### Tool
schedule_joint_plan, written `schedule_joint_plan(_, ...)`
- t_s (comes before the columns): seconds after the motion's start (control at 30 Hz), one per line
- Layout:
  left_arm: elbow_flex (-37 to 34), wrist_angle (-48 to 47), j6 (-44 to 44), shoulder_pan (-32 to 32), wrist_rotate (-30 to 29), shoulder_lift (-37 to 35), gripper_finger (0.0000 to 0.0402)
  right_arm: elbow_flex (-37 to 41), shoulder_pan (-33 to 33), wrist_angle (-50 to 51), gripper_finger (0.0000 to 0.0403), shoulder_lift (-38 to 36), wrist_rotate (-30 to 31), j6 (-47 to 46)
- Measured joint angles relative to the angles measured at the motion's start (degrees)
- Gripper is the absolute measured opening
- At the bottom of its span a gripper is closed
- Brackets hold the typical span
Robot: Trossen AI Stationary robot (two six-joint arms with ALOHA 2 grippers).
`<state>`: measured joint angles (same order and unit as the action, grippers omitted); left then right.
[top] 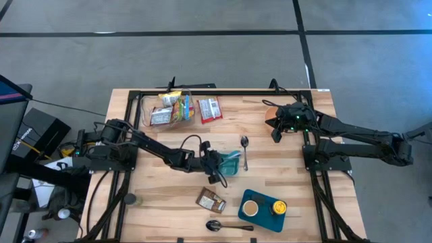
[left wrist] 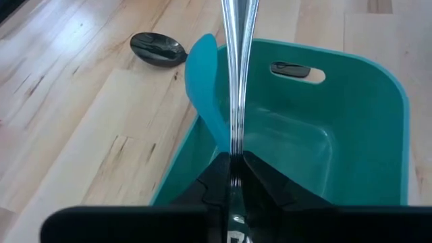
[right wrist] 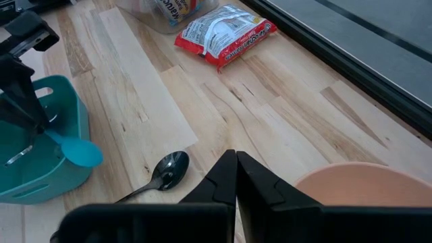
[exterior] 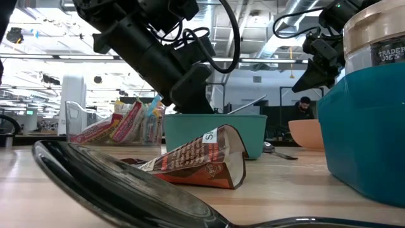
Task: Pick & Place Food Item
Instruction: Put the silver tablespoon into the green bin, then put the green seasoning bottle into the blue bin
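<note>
My left gripper [top: 219, 165] is at the teal bin [top: 233, 162] in the table's middle, shut on a silver metal utensil [left wrist: 236, 61]. A light blue spoon [left wrist: 202, 77] leans on the bin's rim, its bowl sticking out. The food items lie untouched. They are a brown snack packet [top: 210, 200] near the front, a red-and-white packet [top: 209, 109] at the back, and several packets in a clear container [top: 169, 108]. My right gripper [top: 277, 131] hangs shut and holds nothing, beside an orange bowl [right wrist: 364, 196] at the right. My left gripper pinches the metal utensil's thin shaft [left wrist: 234, 138] between its two fingers. The fingers slant down from the table's left side. The shaft runs on ahead of the fingers over the bin's inside [left wrist: 290, 142], and its far end lies outside the wrist view.
A metal spoon [top: 244, 152] lies on the table just right of the bin. At the front stands a teal tray [top: 260, 216] with a jar and a yellow item, and another spoon [top: 223, 226] lies beside it. Bare wood [top: 283, 169] lies between the bin and the right arm's base.
</note>
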<state>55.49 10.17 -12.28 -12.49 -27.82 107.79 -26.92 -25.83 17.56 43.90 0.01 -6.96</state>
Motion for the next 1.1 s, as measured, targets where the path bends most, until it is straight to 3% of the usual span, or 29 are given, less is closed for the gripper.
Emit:
schedule_joint_plan(0.63, 0.0, 0.1, -0.1, 1.3, 1.6, 0.0, 0.0074, 0.0, 0.0, 0.0, 0.0000, 0.0, 0.0, 0.0)
schedule_joint_plan(1.1, 0.0, 4.0, -0.1, 1.2, 1.5, 0.0, 0.0054, 0.0, 0.0, 0.0, 0.0000, 0.0, 0.0, 0.0)
